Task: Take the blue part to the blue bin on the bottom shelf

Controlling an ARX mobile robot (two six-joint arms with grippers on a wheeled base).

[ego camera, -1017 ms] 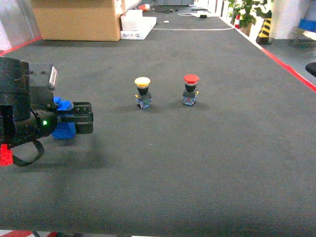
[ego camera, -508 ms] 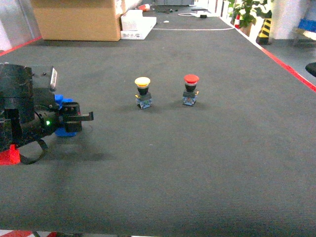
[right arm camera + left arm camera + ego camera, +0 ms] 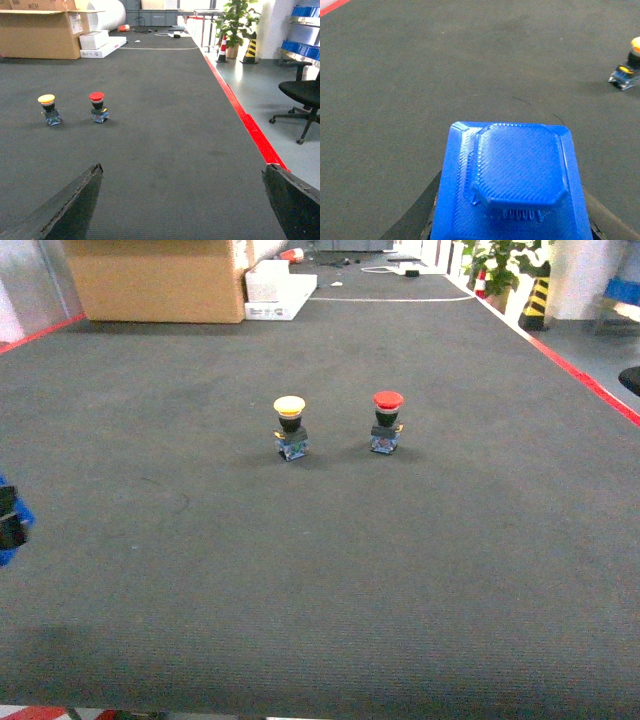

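The blue part (image 3: 512, 177), a dark blue blocky piece with an octagonal raised top, fills the lower middle of the left wrist view. My left gripper (image 3: 512, 227) is shut on it, with dark jaws showing on both sides of its base, and it hangs above the dark mat. In the head view only a sliver of the left gripper (image 3: 8, 520) and a bit of blue show at the left edge. My right gripper (image 3: 182, 170) is open over bare mat with nothing between its fingers. The bottom shelf is out of view. I cannot pick out the blue bin.
A yellow-capped push button (image 3: 289, 427) and a red-capped push button (image 3: 386, 421) stand mid-mat. A cardboard box (image 3: 155, 280) and white boxes (image 3: 278, 290) sit at the far edge. Red tape (image 3: 250, 125) marks the mat's right edge. An office chair (image 3: 302, 97) and blue crates on a steel rack (image 3: 306, 11) lie beyond it.
My left arm has drawn back to the left, almost out of the head view, carrying the blue part off the spot where it sat. The push buttons have not moved.
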